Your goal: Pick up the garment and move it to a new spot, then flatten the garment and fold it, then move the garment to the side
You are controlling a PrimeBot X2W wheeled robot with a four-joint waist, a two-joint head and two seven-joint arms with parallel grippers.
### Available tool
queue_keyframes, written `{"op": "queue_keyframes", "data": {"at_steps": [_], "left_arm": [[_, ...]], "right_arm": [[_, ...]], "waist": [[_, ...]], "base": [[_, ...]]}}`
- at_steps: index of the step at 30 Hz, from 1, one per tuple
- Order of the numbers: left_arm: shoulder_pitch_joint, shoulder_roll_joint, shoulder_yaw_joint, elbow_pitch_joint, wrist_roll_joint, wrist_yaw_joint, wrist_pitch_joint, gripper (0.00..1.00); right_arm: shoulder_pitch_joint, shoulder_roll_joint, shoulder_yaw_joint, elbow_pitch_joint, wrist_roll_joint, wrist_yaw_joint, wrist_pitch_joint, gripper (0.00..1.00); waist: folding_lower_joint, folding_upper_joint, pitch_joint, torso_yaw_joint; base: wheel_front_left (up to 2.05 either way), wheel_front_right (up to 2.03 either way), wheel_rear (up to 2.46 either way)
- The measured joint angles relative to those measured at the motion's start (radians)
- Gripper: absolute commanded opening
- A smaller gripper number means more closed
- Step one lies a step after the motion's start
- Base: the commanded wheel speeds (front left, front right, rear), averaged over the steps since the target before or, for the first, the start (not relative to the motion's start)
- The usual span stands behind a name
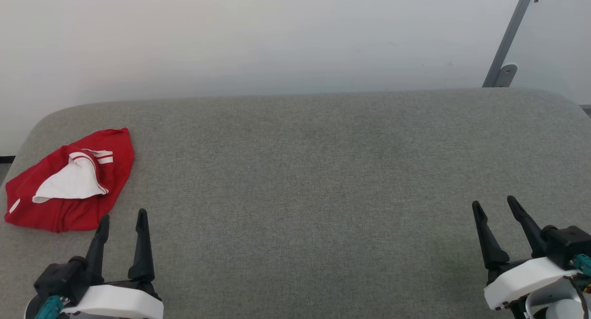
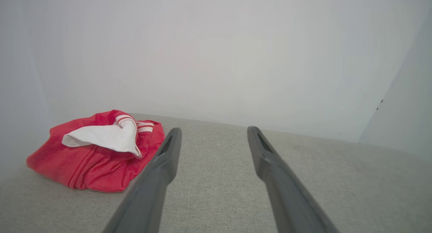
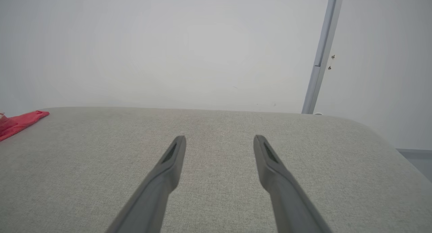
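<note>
You're working in bright, even, diffuse light, the head view crisp, while both wrist views look softer and their wide lenses bow the desk (image 3: 337, 152) edge.

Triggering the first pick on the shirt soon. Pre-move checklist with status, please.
1. Left pincer open and holding nothing: ok.
2. Right pincer open and holding nothing: ok.
3. Garment located: ok. It lies at the left end of the grey surface, just ahead and to the left of the left pincer, which is not touching it.
4. Garment flat: not ok. It is bunched, with a white sleeve folded on top.
5. Room for a new spot: ok. The middle of the surface is bare fabric.
6. Garment fully on the surface at its left edge: cannot tell.
</note>
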Motion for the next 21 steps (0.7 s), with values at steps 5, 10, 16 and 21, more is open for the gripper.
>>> {"op": "queue_keyframes", "data": {"at_steps": [5,10,16,21], "left_arm": [[0.000,0.001,0.000,0.003,0.028,-0.001,-0.008,1.00],[0.000,0.004,0.000,0.007,0.062,-0.002,-0.016,1.00],[0.000,0.006,0.000,0.012,0.065,-0.008,-0.016,1.00],[0.000,0.007,-0.001,0.016,0.065,-0.009,-0.016,1.00]], "right_arm": [[0.000,-0.005,0.000,-0.002,-0.036,0.000,-0.010,1.00],[0.000,-0.009,0.001,-0.003,-0.071,0.000,-0.018,1.00],[0.000,-0.005,-0.003,-0.004,-0.082,0.000,-0.020,1.00],[0.000,-0.003,-0.013,-0.006,-0.088,0.000,-0.020,1.00]], "waist": [[0.0000,0.0000,-0.001,-0.001],[0.0000,0.0000,-0.002,-0.001],[0.0000,0.0000,-0.003,-0.001],[0.0000,0.0000,-0.003,0.000]], "base": [[0.00,0.00,0.00],[0.00,0.00,0.00],[0.00,0.00,0.00],[0.00,0.00,0.00]]}}
